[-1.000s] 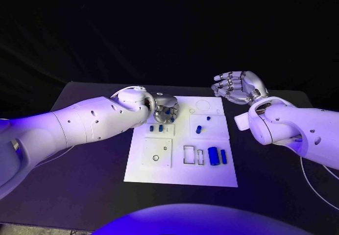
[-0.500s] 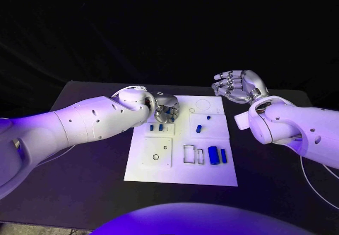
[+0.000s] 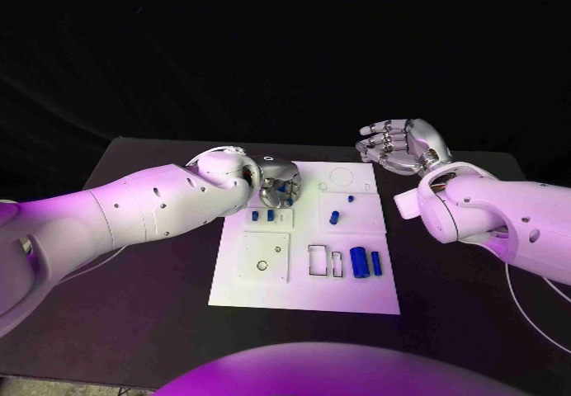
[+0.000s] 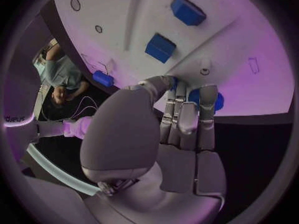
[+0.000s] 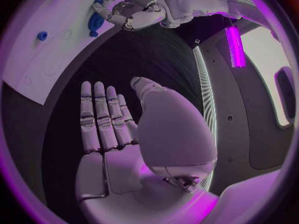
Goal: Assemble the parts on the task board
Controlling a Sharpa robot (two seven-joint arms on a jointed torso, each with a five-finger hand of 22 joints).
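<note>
1. Hands first: we are seeing our left hand point(image 3: 277, 183) hovering over the far left part of the task board point(image 3: 250, 285), fingers curled in. The left wrist view shows a small blue part point(image 4: 201, 97) at the fingertips point(image 4: 187, 104), and it looks pinched there, though we are judging that from a partial glimpse.
2. We are holding our right hand point(image 3: 401, 146) raised off the board's far right corner, palm turned inward and fingers loosely curled, with nothing in it.
3. Compared with a second ago, the left hand is sitting at the same height; the right hand is keeping its place and the parts on the board are lying where they were.
4. On the board, two short blue pegs point(image 3: 263, 215) are standing just near of the left hand, a blue piece point(image 3: 334, 218) is lying mid-board, and a larger blue block point(image 3: 360, 262) with a slim bar point(image 3: 376, 263) is sitting toward the near right.
5. We are reading this as a grasp still under way, so lifting and placing the held part into its seat seems to be coming next.
</note>
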